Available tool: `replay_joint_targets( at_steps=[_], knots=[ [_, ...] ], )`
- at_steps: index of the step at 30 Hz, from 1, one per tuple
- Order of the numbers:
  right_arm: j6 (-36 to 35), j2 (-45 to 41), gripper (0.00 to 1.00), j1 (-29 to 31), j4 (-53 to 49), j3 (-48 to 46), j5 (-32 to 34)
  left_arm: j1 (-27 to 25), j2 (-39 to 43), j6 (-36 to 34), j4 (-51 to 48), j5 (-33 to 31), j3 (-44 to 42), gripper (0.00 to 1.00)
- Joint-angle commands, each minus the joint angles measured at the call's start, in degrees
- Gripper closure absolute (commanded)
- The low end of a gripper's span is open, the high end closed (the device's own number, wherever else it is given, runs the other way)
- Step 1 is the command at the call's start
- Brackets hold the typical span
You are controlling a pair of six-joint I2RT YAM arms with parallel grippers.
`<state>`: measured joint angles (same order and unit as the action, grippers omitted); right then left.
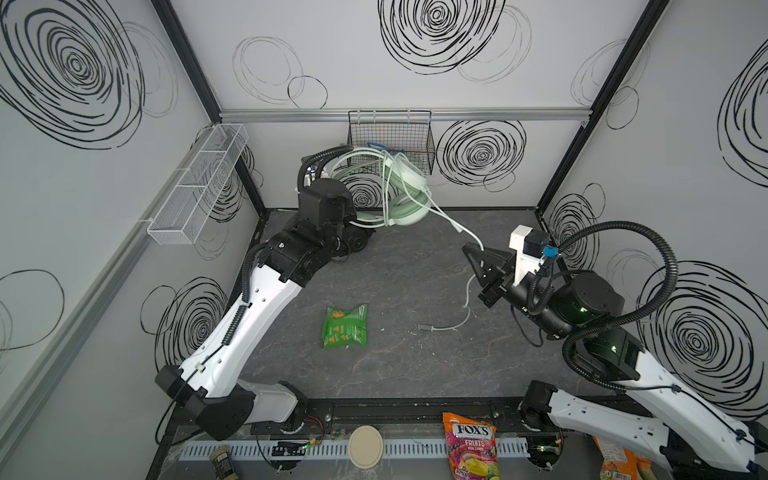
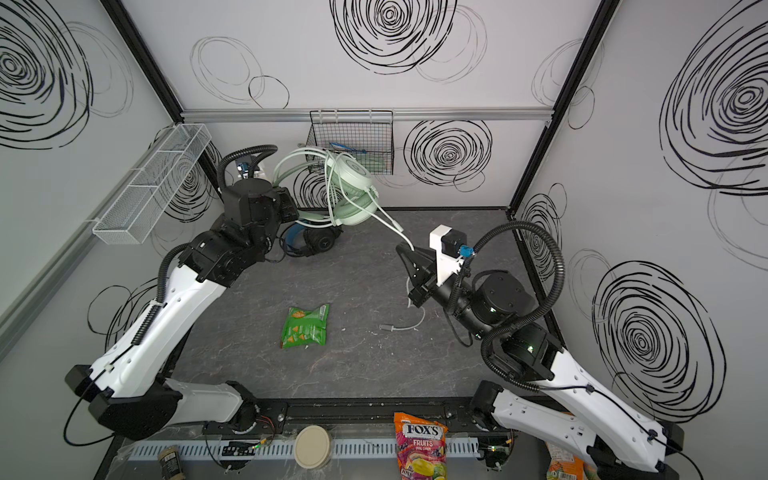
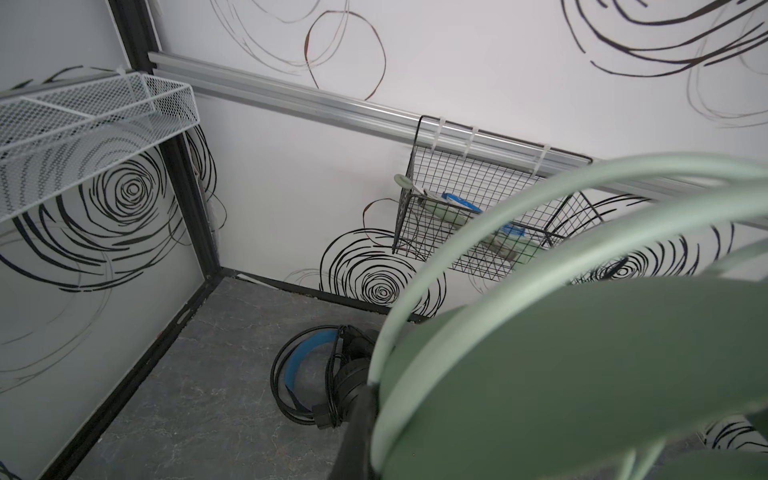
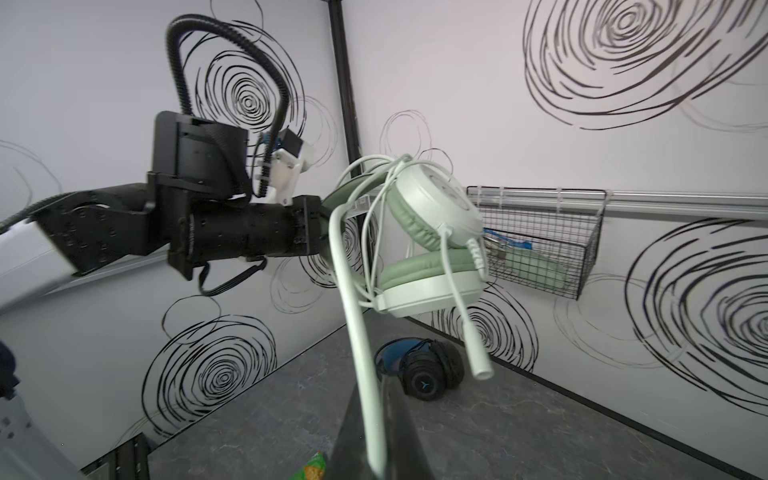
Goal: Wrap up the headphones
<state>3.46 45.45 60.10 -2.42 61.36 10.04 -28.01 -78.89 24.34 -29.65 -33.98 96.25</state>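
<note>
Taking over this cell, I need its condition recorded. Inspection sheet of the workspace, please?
Surface: dark marbled table, a few pale specks.
Job's things: mint green headphones held aloft at the back; black headphones lying on the table, back left.
Clutter: green snack bag mid-table.
Grippers: left gripper shut on the mint headband; right gripper shut on the pale cable.
Cables: pale cable looped around the mint headset, plug end on table.
Surroundings: black wire basket on back wall; white mesh shelf on left wall.

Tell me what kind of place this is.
Likely a robot test booth: left arm and right arm mounted along the front, swirl-printed walls closing it in, wire basket hung at the back.
</note>
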Motion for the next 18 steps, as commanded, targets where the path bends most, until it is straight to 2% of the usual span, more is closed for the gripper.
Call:
replay_joint_targets(
  at_steps=[1,4,9,18],
  knots=[
    [-2.50,1.48,1.00,7.18,2.62,-0.04,6.41,3.25,-0.29,8.97,7.09,6.17,2.96,1.00],
    [-2.59,2.62,1.00,11.02,3.32,-1.35,7.49,5.41,-0.49,11.55,7.93,10.37,2.80,1.00],
    [2.12,2.07,1.00,11.18,5.82,-6.99,3.34,8.05,0.19,15.11,8.58,17.70,2.91,1.00],
    [2.97,3.95,1.00,11.04,5.81,-8.76,-0.65,9.16,2.47,23.13,13.20,29.89,0.04,1.00]
  ],
)
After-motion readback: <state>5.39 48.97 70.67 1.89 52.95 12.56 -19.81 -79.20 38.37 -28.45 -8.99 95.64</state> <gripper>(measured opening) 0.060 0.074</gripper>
